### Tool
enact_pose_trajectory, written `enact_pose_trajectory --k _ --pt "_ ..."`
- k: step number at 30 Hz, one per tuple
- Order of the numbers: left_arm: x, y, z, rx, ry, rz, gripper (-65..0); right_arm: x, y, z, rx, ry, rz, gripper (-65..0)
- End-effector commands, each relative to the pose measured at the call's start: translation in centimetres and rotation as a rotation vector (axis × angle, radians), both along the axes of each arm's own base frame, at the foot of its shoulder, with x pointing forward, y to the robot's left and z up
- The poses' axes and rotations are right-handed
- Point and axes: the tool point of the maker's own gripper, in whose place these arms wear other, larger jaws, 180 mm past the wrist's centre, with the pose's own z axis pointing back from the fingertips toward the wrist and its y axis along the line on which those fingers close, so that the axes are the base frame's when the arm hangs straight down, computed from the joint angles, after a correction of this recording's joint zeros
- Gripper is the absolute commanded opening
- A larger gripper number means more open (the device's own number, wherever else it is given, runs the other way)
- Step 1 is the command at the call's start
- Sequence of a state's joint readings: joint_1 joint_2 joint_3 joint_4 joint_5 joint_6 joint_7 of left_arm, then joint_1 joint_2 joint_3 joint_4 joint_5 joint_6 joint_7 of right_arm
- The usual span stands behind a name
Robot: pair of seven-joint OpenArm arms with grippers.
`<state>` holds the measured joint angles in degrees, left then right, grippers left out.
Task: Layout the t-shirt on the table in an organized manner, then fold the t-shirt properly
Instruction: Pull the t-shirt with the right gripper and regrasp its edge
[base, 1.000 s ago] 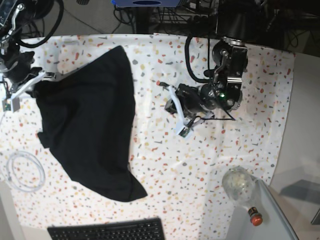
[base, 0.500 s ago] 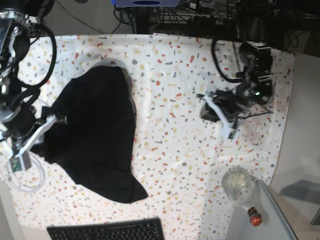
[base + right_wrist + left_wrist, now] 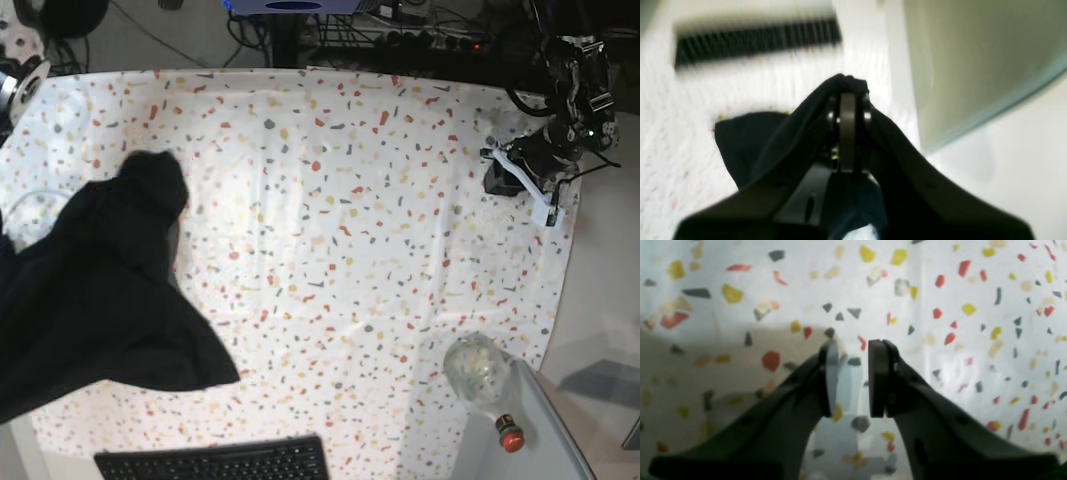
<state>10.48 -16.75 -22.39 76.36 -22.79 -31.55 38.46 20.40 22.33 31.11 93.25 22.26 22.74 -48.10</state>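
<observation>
The black t-shirt (image 3: 100, 300) hangs bunched and lifted over the left part of the table (image 3: 350, 200), and its lower end runs past the left edge of the base view. In the right wrist view my right gripper (image 3: 847, 100) is shut on a fold of the t-shirt (image 3: 750, 143), with the fabric draped over both fingers. That gripper does not show in the base view. My left gripper (image 3: 540, 200) is near the table's far right edge. It hovers over the speckled cloth (image 3: 973, 340), and the left gripper (image 3: 850, 373) stands open by a small gap with nothing in it.
A black keyboard (image 3: 215, 462) lies at the front edge and shows blurred in the right wrist view (image 3: 756, 40). A clear bottle (image 3: 475, 370) with a red cap lies at the front right beside a grey tray (image 3: 545, 440). Cables and dark equipment line the far side.
The right arm has dragged the t-shirt leftward and lifted it, baring the table's middle. The left arm swung from the centre to the far right edge, and its jaws parted.
</observation>
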Motion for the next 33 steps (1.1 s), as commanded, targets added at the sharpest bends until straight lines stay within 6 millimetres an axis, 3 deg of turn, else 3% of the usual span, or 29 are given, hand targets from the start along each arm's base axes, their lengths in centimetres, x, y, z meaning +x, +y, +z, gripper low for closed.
enact_pose_trajectory --k 1,3,5,9,15,19,22,25,28,31,33 --pt "0.9 0.4 1.3 0.01 -0.047 -0.008 -49.9 0.2 -2.0 1.5 -0.028 -0.026 -0.042 -65.0" --pt "0.9 0.2 1.5 0.012 -0.055 -0.017 -49.9 0.6 -3.1 2.0 -0.031 -0.025 -0.054 -65.0" --pt "0.9 0.1 1.6 0.013 -0.056 -0.018 -49.9 0.7 -2.4 2.9 -0.051 -0.024 -0.04 -65.0" --pt "0.9 0.3 1.6 0.014 -0.056 -0.013 -49.9 0.8 1.8 4.0 -0.138 -0.041 0.057 -65.0" --pt "1.0 0.1 1.5 0.009 -0.057 -0.017 -49.9 1.6 7.6 4.8 -0.121 -0.104 0.159 -65.0" --pt "1.1 0.0 1.9 0.014 -0.066 -0.022 -49.9 3.3 6.8 5.1 -0.147 -0.076 0.124 -65.0" --pt "1.2 0.0 2.1 0.017 -0.072 -0.024 -49.9 2.4 7.9 3.8 -0.138 -0.004 0.129 -65.0" --pt "1.2 0.2 2.1 0.023 -0.071 -0.021 -49.9 -0.1 12.8 0.3 -0.055 0.099 0.181 -65.0" --pt "1.6 0.3 2.4 0.025 -0.08 -0.021 -49.9 -2.1 18.1 -3.2 0.141 0.148 0.192 -65.0" --pt "1.8 0.4 2.5 0.026 -0.085 -0.022 -49.9 -3.3 25.1 -6.9 0.289 0.231 0.275 -65.0" --pt "1.9 0.4 2.7 0.028 -0.091 -0.023 -49.7 -3.8 30.9 -9.3 0.306 0.284 0.396 -65.0"
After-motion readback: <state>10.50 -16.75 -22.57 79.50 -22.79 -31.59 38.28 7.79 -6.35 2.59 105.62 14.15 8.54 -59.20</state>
